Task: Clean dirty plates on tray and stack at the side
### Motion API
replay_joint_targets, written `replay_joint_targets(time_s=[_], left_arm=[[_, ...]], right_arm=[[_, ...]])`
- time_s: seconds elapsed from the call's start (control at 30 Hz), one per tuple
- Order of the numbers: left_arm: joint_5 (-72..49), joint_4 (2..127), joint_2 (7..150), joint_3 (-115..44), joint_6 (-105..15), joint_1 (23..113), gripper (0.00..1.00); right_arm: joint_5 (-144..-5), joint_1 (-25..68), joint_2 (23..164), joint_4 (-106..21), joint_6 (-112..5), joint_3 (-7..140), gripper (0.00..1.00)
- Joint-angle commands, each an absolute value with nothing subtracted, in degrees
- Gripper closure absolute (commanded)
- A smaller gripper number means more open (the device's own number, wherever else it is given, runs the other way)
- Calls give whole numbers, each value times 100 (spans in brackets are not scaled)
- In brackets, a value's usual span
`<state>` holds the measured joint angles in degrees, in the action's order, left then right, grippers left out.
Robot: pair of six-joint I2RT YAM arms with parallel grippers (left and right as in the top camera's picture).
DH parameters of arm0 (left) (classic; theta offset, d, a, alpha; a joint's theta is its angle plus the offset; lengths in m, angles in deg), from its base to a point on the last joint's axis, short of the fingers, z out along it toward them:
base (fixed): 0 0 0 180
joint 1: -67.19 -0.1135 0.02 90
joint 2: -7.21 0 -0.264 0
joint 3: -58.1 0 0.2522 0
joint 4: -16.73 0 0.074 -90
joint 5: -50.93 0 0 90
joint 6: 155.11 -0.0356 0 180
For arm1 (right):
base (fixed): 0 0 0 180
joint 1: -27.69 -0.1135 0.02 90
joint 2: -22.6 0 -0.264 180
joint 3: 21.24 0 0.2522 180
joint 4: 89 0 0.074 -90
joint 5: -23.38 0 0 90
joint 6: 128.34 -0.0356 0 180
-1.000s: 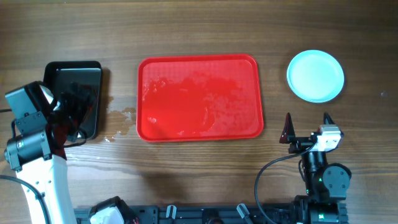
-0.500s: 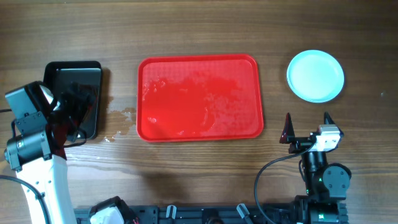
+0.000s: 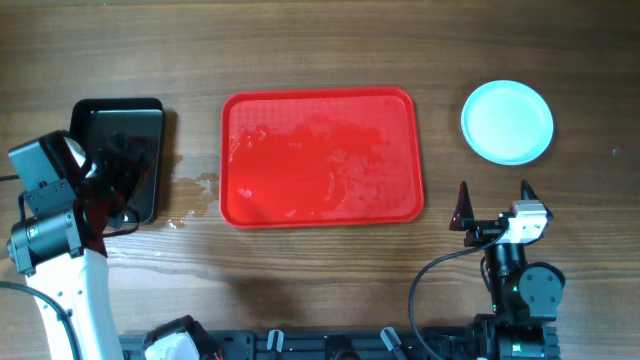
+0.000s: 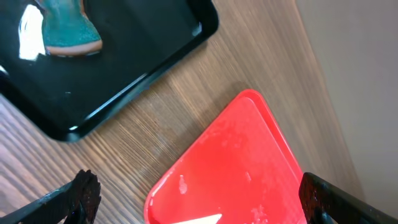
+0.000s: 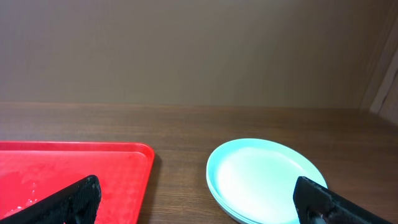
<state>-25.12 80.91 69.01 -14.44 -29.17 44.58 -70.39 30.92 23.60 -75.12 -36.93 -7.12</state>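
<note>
The red tray [image 3: 320, 155] lies mid-table, bare except for wet streaks. Pale mint plates [image 3: 507, 122] sit stacked on the wood to its right; they look clean. My left gripper [image 3: 125, 190] hangs open above the near part of a black tray, holding nothing. Its wrist view shows the gripper [image 4: 202, 199] spread wide over a corner of the red tray [image 4: 236, 162]. My right gripper [image 3: 494, 195] stands open and empty just in front of the stack. Its wrist view frames the gripper [image 5: 196, 202] between the red tray [image 5: 74, 165] and the plates [image 5: 267, 177].
A glossy black tray [image 3: 150, 120] sits at the left with a teal sponge [image 4: 62, 31] in it. Water drops [image 3: 195, 180] lie on the wood between the black tray and the red one.
</note>
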Motion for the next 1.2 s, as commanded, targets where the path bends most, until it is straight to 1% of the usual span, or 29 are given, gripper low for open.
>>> replay_joint_targets(time_s=[0.0, 0.1, 0.2, 0.3, 0.47, 0.57, 0.73, 0.83, 0.97, 1.17], left_arm=[[-3244, 8465, 6641, -1512, -2884, 4458, 0], [-3340, 8751, 6350, -1414, -2889, 4462, 0], [-3310, 8607, 5922, -1055, -3197, 4604, 0], [-3089, 8159, 5476, -603, -3802, 4902, 0], [-3216, 7004, 4785, 457, -3772, 5404, 0], [-3214, 6858, 4525, 892, -3772, 5535, 0], [-3259, 6814, 4127, 1353, -3772, 6012, 0], [-3329, 6443, 3876, 1598, -3855, 6309, 0], [-3318, 5824, 3507, 2053, -4370, 6690, 0], [-3310, 5118, 2877, 2826, -4541, 6908, 0]], right_arm=[[-7005, 3120, 2281, -7529, -3641, -719, 0], [-7005, 3120, 2281, -7529, -3638, -719, 0], [-7005, 3120, 2281, -7531, -3643, -719, 1], [-7005, 3120, 2281, -7531, -3641, -719, 0], [-7005, 3120, 2281, -7529, -3641, -719, 0], [-7005, 3120, 2281, -7529, -3645, -719, 0], [-7005, 3120, 2281, -7529, -3643, -719, 0], [-7005, 3120, 2281, -7531, -3641, -719, 0], [-7005, 3120, 2281, -7531, -3641, -719, 0], [-7005, 3120, 2281, -7529, -3641, -719, 0]])
